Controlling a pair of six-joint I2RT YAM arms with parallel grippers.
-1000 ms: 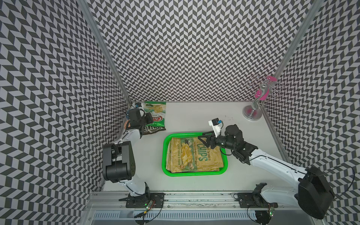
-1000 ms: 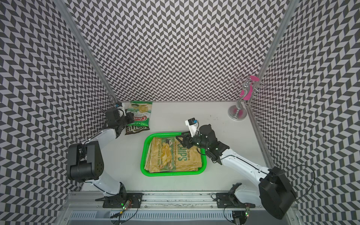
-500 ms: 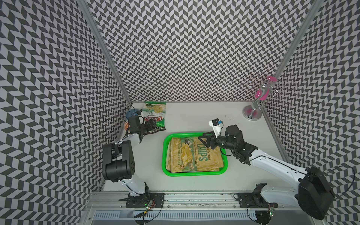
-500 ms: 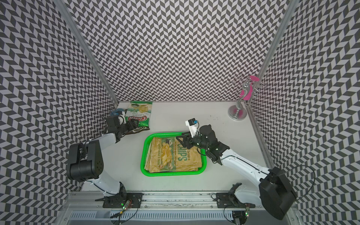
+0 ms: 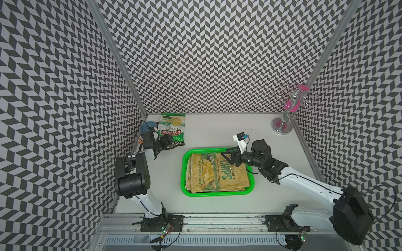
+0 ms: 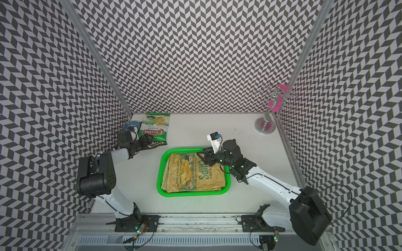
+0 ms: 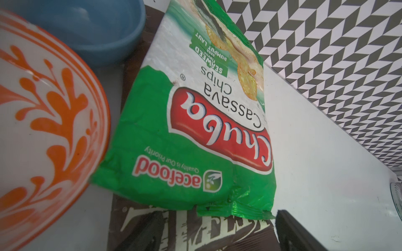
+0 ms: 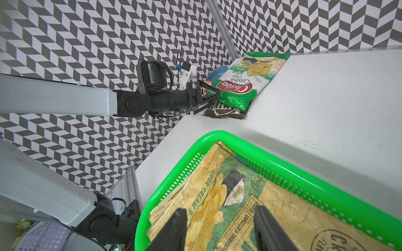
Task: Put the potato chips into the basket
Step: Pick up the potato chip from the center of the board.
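The green basket [image 5: 217, 194] sits mid-table with several tan CHIPS bags [image 5: 217, 173] stacked flat in it. By the far left wall a green-white Chuba bag [image 5: 171, 126] lies on top of a brown Kettle bag [image 7: 195, 234]. My left gripper [image 7: 217, 235] is open at the near end of these two bags, and the brown bag's edge lies between its fingers [image 7: 291, 230]. My right gripper [image 8: 219, 228] is open and empty, hovering over the stacked bags at the basket's [image 8: 304, 180] far right corner.
A blue bowl [image 7: 91, 28] and an orange-patterned white bowl [image 7: 43, 108] sit against the left wall beside the Chuba bag. A silver stand with pink pieces [image 5: 282, 126] is in the far right corner. Patterned walls close three sides.
My left gripper went from shut to open and drew back a little toward the near end of the two bags. The right arm has stayed still.
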